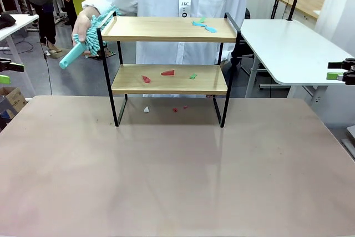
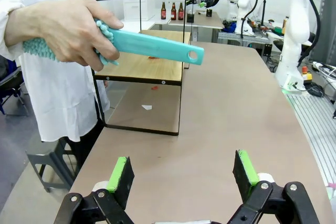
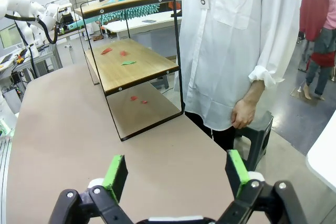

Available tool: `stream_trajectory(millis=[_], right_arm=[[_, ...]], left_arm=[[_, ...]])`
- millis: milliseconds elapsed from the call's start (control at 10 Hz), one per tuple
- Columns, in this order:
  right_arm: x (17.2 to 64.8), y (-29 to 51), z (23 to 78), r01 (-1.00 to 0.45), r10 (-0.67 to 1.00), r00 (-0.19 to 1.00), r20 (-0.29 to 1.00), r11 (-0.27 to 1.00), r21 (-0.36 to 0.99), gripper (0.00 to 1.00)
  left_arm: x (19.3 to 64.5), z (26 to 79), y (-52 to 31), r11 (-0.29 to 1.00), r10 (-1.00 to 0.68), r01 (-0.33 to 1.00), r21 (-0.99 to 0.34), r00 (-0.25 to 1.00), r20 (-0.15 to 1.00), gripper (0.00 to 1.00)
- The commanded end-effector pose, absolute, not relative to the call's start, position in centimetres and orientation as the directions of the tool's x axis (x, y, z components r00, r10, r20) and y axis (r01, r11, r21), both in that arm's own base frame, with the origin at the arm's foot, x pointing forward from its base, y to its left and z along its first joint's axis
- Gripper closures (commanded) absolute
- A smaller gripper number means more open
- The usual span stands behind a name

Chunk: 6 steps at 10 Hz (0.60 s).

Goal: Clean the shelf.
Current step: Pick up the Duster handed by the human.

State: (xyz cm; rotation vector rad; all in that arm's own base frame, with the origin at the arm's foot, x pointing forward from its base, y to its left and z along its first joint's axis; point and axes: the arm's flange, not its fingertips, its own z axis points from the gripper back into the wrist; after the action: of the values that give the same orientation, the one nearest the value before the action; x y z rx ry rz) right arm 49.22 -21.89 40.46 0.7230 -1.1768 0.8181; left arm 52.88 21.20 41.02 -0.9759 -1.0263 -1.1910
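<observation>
Your shelf (image 1: 166, 29) stands far-middle on the bench (image 1: 177, 181), and the cleaning looks barely begun: scraps (image 1: 204, 25) lie on both boards and on the bench beneath. A person's hand (image 1: 83, 23) holds a teal duster (image 1: 93, 40) at its upper left rail. Your left end effector (image 2: 182, 158) and right end effector (image 3: 175, 156) gape wide, empty.

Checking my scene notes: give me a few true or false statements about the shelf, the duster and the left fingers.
1. A person's hand holds the teal fluffy duster. True.
2. The top board of the two-tier wood and black metal shelf is bare. False: blue and green scraps lie on it.
3. Red scraps lie on its lower board. True.
4. The left gripper has its fingers shut on the duster. False: they stand open, empty.
</observation>
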Motion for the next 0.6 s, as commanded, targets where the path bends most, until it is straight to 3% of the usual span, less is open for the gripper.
stream_trajectory(millis=[0,300,500], right_arm=[[49.2,-21.8,40.7,-0.853,0.172,0.172,0.970,0.519,0.059,0.00],[49.2,-21.8,40.7,-0.853,0.172,0.172,0.970,0.519,0.059,0.00],[49.2,-21.8,40.7,-0.853,0.172,0.172,0.970,0.519,0.059,0.00]], left_arm=[[51.5,46.4,19.0,0.173,-0.315,0.976,-0.134,0.184,0.931,0.00],[49.5,54.0,14.1,0.334,-0.404,0.923,-0.189,0.321,0.857,0.00],[47.4,58.6,9.6,0.531,-0.442,0.825,-0.194,0.465,0.767,0.00]])
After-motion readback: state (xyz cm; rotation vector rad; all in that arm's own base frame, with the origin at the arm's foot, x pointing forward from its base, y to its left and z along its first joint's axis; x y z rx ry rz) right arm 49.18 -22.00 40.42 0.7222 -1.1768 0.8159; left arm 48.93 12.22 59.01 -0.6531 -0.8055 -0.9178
